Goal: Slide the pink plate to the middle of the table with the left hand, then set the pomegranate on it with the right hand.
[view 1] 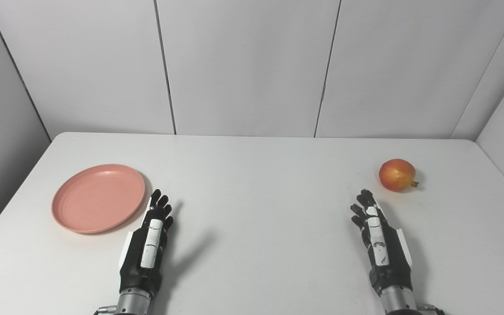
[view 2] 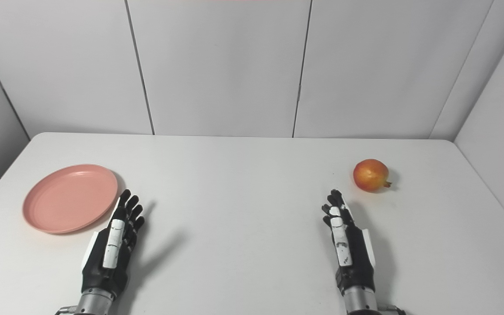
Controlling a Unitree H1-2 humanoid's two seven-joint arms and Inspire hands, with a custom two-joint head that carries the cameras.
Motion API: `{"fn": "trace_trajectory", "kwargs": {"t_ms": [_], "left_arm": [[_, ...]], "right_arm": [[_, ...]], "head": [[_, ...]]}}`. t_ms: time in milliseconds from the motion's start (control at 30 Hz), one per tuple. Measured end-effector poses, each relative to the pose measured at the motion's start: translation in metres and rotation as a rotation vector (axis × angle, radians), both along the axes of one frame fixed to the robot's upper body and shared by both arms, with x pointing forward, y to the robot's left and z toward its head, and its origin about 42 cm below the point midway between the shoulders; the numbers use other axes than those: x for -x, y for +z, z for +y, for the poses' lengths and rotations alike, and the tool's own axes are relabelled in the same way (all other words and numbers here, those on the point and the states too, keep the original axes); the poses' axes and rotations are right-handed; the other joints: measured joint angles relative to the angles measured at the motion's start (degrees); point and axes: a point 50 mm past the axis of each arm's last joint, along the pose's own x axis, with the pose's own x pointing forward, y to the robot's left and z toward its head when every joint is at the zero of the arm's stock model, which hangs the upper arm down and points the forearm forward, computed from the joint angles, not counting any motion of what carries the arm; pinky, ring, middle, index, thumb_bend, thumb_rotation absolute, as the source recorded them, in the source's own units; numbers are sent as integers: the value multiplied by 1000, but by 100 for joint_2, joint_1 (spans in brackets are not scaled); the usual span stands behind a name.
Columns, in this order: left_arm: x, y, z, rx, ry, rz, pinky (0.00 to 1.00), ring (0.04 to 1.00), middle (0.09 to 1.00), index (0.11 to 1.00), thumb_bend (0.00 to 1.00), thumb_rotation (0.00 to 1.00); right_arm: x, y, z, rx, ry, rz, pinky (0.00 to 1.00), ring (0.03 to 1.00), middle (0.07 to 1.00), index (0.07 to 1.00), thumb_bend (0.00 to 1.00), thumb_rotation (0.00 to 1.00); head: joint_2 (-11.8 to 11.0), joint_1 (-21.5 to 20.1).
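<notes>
A round pink plate (view 1: 98, 197) lies flat on the left part of the white table. My left hand (view 1: 149, 238) is open just to the right of the plate's near rim, fingers stretched forward, apparently not touching it. A red-orange pomegranate (view 1: 397, 175) rests at the right side of the table, its small crown pointing right. My right hand (view 1: 376, 236) is open a short way in front of the fruit and slightly left of it, holding nothing. In the right eye view the same plate (view 2: 70, 198) and pomegranate (view 2: 370, 175) appear.
The white table (view 1: 256, 175) runs back to grey wall panels (view 1: 247, 65). Side walls close in at the far left and right. Nothing else stands on the table between the two hands.
</notes>
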Motion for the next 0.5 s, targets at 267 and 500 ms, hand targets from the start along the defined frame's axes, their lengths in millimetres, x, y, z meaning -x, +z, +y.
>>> {"fn": "trace_trajectory", "kwargs": {"t_ms": [267, 500], "left_arm": [[0, 0, 1, 0, -1, -2, 1000, 1000, 1000, 1000, 722, 877], [0, 0, 2, -2, 2, -2, 1000, 1000, 1000, 1000, 715, 891]], "right_arm": [[1, 0, 2, -4, 1, 0, 927, 910, 940, 927, 806, 932], [1, 0, 2, -5, 1, 0, 936, 915, 941, 931, 816, 926]], "head": [[-9, 35], [-9, 53]]}}
